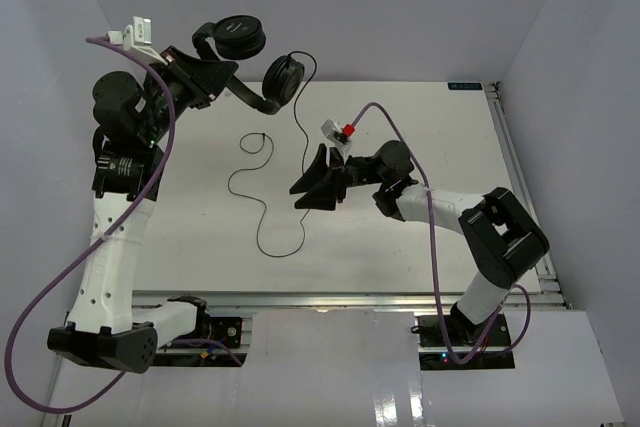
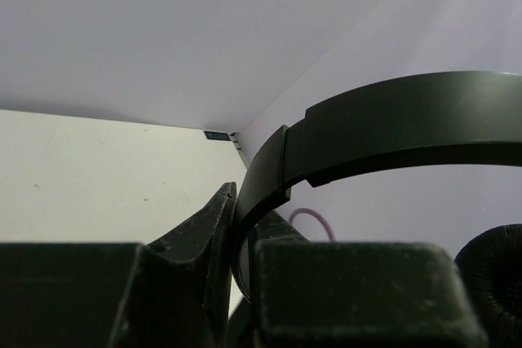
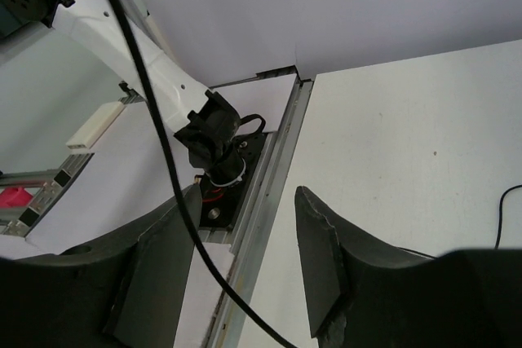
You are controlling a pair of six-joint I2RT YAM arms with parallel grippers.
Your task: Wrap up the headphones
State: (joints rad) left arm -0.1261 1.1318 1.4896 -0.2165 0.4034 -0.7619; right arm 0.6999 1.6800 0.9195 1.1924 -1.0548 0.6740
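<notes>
The black headphones [image 1: 262, 59] hang in the air over the table's far left. My left gripper [image 1: 218, 81] is shut on their thin headband [image 2: 391, 128], which is pinched between the jaws in the left wrist view. An earcup pad [image 2: 493, 283] shows at the lower right of that view. The thin black cord [image 1: 300, 132] drops from the lower earcup [image 1: 283, 78] and loops on the table [image 1: 262, 209]. My right gripper [image 1: 308, 185] is open at mid-table. In the right wrist view the cord [image 3: 163, 160] runs through the gap between its fingers [image 3: 322, 258], untouched.
The white table [image 1: 420, 237] is walled at the back and on both sides. A metal rail [image 3: 269, 177] runs along its near edge, by the left arm's base [image 3: 214, 140]. Purple robot cables [image 1: 405, 147] trail from both wrists.
</notes>
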